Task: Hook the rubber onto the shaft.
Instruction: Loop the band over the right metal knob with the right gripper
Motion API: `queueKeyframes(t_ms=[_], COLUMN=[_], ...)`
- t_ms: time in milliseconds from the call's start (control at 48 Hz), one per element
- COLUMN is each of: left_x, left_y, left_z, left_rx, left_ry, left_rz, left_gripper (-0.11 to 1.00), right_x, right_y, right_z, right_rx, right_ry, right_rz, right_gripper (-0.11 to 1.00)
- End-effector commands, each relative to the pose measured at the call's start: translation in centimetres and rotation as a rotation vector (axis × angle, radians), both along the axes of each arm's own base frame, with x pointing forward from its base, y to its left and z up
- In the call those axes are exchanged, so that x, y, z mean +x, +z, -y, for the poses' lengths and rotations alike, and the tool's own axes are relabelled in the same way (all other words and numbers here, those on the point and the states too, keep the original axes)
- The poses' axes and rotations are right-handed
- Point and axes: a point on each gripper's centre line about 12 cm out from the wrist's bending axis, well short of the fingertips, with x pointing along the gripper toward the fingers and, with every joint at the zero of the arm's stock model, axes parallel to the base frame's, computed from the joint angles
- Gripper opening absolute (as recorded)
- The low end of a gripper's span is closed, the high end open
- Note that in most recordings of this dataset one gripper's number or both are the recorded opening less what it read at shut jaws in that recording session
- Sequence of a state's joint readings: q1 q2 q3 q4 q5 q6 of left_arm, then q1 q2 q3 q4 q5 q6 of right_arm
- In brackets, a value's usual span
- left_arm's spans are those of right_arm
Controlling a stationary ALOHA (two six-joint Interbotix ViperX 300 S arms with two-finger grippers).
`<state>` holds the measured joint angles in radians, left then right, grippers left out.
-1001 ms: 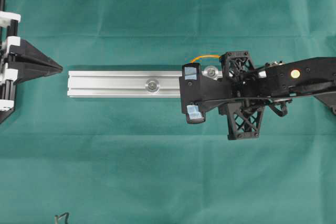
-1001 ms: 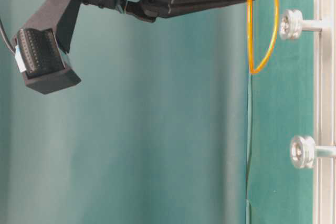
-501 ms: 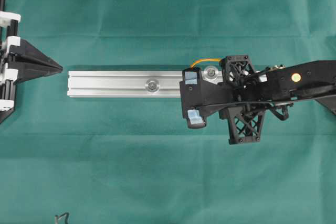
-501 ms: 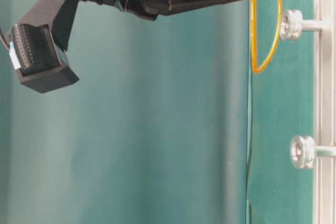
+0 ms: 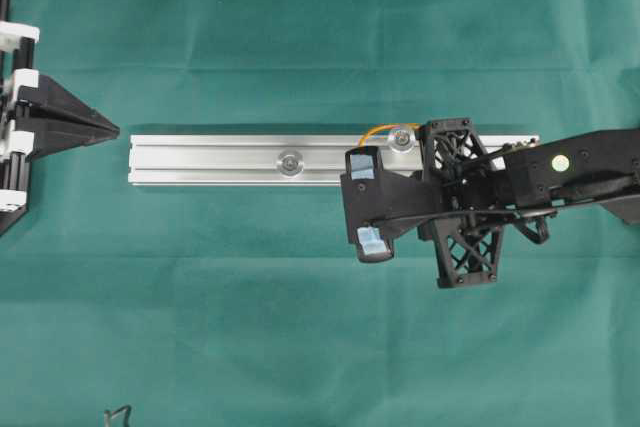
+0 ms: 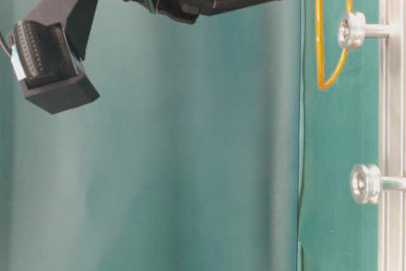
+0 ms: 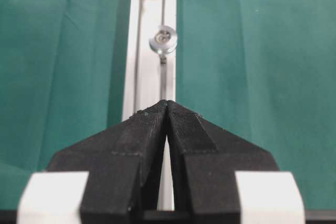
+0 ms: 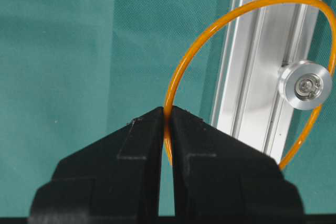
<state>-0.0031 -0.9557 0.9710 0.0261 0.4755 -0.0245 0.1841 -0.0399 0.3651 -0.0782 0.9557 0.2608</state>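
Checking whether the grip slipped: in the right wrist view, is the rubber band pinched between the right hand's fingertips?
Yes, the orange rubber band runs down into the shut fingertips of the right hand.

The worktop (image 5: 250, 297) is covered edge to edge with a dark green cloth (image 5: 300, 27) that shows faint fold creases running across it. A long silver aluminium rail (image 5: 210, 160) with grooves down its length lies flat on the cloth near the middle, and two round-headed silver shafts stand up from it, one about midway along (image 5: 290, 160) and one further to the right (image 5: 402, 138). Near the lower left edge, a small dark wire-like piece (image 5: 118, 414) rests on the cloth, too small to make out.
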Motion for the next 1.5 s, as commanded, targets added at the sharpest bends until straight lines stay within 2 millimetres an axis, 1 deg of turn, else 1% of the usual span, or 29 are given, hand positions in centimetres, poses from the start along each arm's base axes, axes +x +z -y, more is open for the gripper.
queueKeyframes(t_ms=[0, 188, 667, 1189, 1481], left_x=[0.3, 0.3, 0.3, 0.3, 0.3], left_y=[1.3, 1.3, 1.3, 1.3, 1.3], left_z=[0.0, 0.0, 0.0, 0.0, 0.0], left_rx=[0.001, 0.000, 0.000, 0.000, 0.000], left_ry=[0.000, -0.001, 0.001, -0.001, 0.001], left_rz=[0.031, 0.031, 0.031, 0.031, 0.031], left_gripper=[0.00, 0.00, 0.00, 0.00, 0.00], right_x=[0.4, 0.3, 0.1, 0.6, 0.5], right_y=[1.4, 1.3, 1.3, 1.4, 1.3], right_z=[-0.5, -0.7, -2.0, -4.3, -4.5], right_rx=[0.012, 0.012, 0.020, 0.052, 0.065], right_ry=[0.007, 0.012, 0.043, 0.080, 0.056], right_rz=[0.045, 0.042, 0.040, 0.040, 0.036], right_gripper=[0.07, 0.07, 0.07, 0.07, 0.07])
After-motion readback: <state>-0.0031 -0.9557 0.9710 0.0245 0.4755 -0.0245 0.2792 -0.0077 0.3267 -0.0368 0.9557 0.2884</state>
